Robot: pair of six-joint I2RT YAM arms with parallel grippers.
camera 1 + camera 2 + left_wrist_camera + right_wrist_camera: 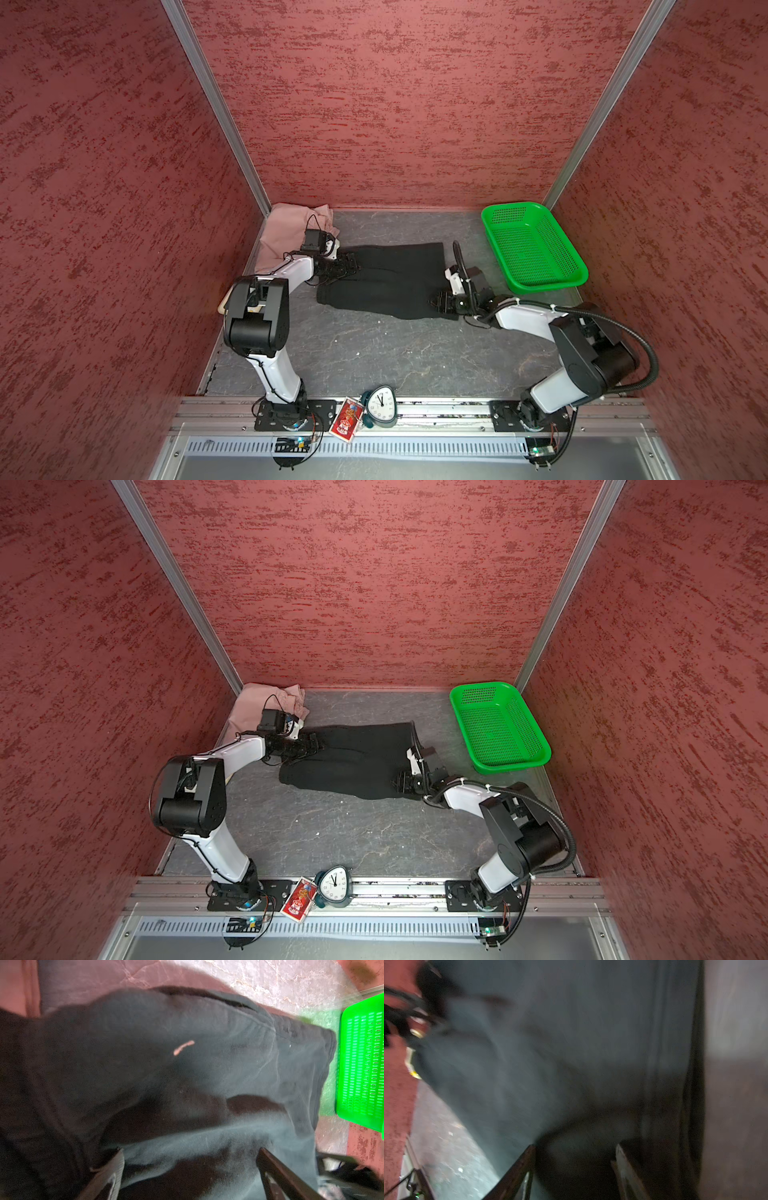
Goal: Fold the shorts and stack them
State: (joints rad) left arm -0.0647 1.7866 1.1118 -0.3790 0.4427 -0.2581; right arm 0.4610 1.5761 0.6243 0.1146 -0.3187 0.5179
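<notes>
1. Two pairs of shorts on the table (pixel 374 353): black shorts (pixel 386 278) spread flat mid-table, lying across L to R; pink shorts (pixel 286 232) crumpled in the far L corner, against the walls
2. L gripper (pixel 352 266) sits low at the L end of the black shorts. Its wrist view shows jaws wide apart, cloth under and between the fingers (pixel 110 1172), nothing clamped
3. R gripper (pixel 441 303) at the near R corner of the black shorts. Jaws part-way apart w/ dark cloth between, wrist view blurred, so can't tell if it pinches
4. Small pink fleck (pixel 184 1047) lies on the black cloth
5. Green basket (pixel 536 286) far R, near the shorts' R end, not touching
</notes>
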